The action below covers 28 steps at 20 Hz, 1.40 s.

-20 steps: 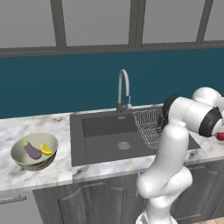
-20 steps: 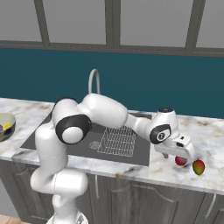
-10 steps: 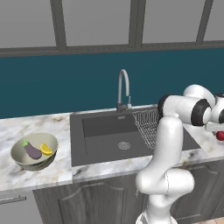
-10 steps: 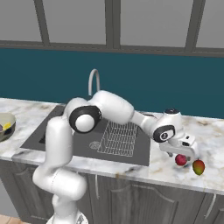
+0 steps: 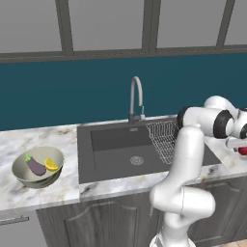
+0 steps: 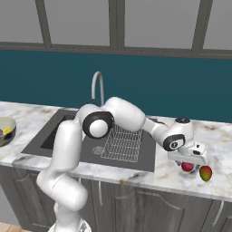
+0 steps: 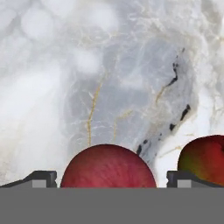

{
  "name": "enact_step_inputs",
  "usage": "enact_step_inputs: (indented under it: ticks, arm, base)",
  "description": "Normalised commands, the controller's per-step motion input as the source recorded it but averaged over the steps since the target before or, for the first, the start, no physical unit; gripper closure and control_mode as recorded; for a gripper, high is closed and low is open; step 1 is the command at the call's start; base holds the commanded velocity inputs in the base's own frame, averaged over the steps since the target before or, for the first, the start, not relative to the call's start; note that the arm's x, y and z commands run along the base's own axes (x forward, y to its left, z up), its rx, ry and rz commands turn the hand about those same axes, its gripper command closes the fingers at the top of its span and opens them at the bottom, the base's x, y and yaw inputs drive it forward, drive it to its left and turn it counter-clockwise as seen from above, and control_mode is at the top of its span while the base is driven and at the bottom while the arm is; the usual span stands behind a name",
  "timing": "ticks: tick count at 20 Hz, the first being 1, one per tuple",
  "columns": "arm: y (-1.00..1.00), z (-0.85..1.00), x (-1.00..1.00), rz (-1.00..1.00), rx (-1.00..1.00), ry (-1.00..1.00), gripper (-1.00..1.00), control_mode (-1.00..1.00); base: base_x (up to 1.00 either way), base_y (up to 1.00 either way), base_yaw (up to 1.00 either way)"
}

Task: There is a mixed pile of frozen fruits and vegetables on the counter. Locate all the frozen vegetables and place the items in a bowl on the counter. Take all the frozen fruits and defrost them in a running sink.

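While the bench carries everything, the sink serves as the landmark; to its left stands the bowl with the eggplant and the yellow-orange piece already inside; to its right, on bare marble, lie the red fruit and, just beyond it and farther from the sink, the orange-red fruit. Over the red fruit hangs the end effector, its jaws spread wide with nothing held, one finger tip on either side of the fruit in the hand view; a good grasp, I judge, means lowering straight down until the fingers bracket the widest part, then closing gently, since a glossy round thing can squirt sideways; the neighbour sits near the outer finger, so that finger should not nudge it. Contact with the fruit cannot be told; the grey band cuts off its lower half; the neighbour is cropped at the edge.
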Motion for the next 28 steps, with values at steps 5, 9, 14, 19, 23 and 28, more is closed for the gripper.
enact_step_inputs:
  ticks: [5, 9, 14, 19, 23, 28]
  arm:
    - [0.11, -0.40, 0.00, 0.06, 0.00, 0.00, 1.00, -1.00]
    - [0.40, -0.02, -0.01, 0.02, 0.00, -0.01, 1.00, -1.00]
    - [0.69, 0.08, -0.31, 0.10, 0.00, -0.06, 1.00, -1.00]
    - [1.00, 0.50, -0.25, 0.17, -0.05, -0.10, 1.00, -1.00]
    - [1.00, 0.58, -0.15, 0.21, -0.03, -0.06, 1.00, -1.00]
    - [1.00, 0.62, 0.00, 0.22, -0.02, 0.00, 1.00, -1.00]
  base:
    - [0.00, 0.00, 0.00]
    - [0.00, 0.00, 0.00]
    - [0.00, 0.00, 0.00]
    - [0.00, 0.00, 0.00]
    - [0.00, 0.00, 0.00]
    - [0.00, 0.00, 0.00]
